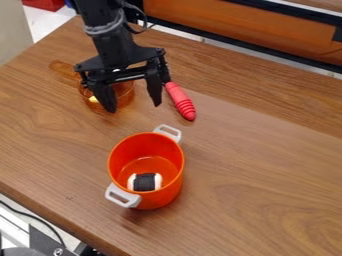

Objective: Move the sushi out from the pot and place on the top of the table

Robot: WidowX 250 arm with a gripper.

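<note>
Sushi point(145, 182), white w/ a dark band, lies inside the orange pot point(161, 196), on its floor toward the near side. To get it out onto the table point(260, 175), we judge we should bring the gripper point(133, 105) nearer, center it over the sushi, go straight down w/o catching the rim or grey handles, close gently, then lift clear before any sideways move; bare wood R of the pot looks a good spot. A tilted descent could prob. tip the pot. Our pincer hangs at far L, its two fingers wide apart w/ nothing btwn them, above the amber pan point(125, 92); whether it touches the pan, we can't tell.
</note>
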